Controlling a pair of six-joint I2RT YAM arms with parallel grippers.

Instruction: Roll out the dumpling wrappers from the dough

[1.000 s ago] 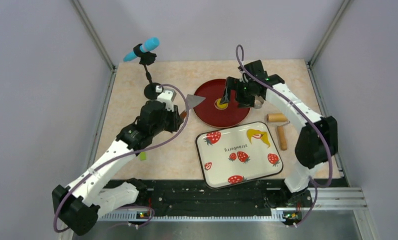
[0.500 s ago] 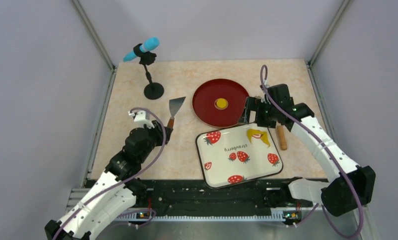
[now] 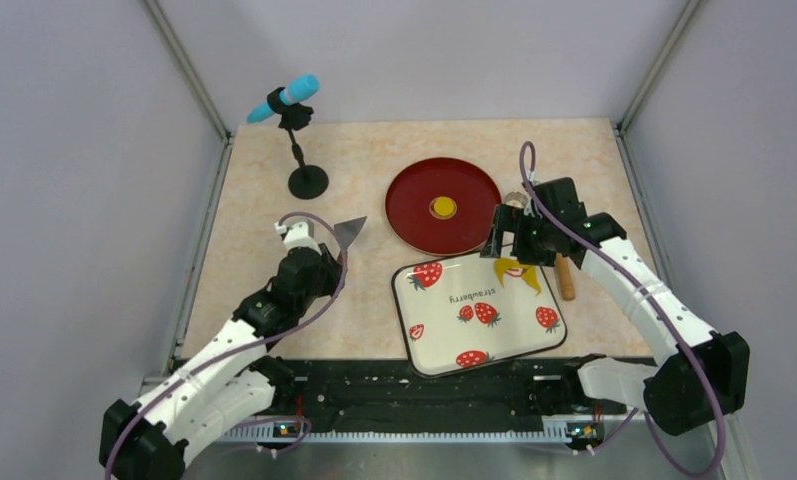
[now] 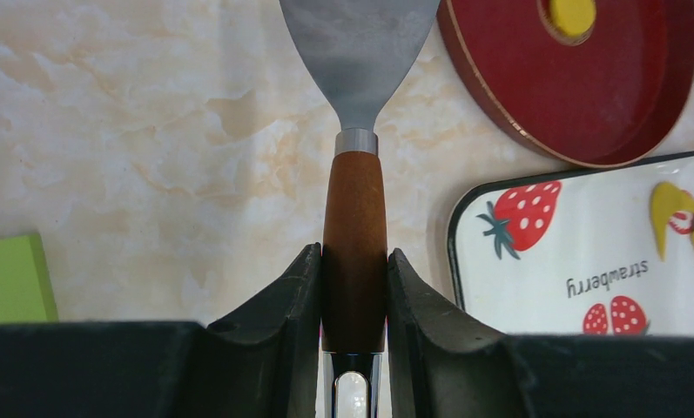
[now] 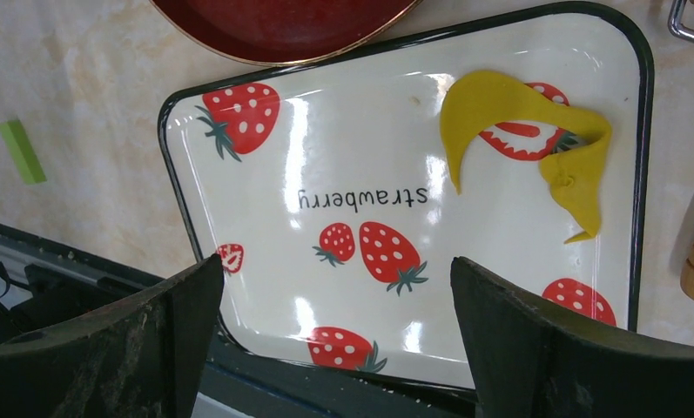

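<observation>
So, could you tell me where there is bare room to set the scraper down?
Bare tabletop: between the microphone stand and red plate, and nearer, between the left arm and strawberry tray. The tray's far right corner is crowded: dough, roller, right gripper.

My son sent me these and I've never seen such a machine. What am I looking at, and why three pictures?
These are two robot arms bolted at the near edge of a table. One picture looks down from above; the other two come from a camera on each wrist. The left gripper is clamped on the wooden handle of a metal scraper. The right gripper is open and empty, above a strawberry-print tray that holds a curled strip of yellow dough. Beyond it a red plate carries one small round wrapper. A wooden roller lies right of the tray.
</observation>
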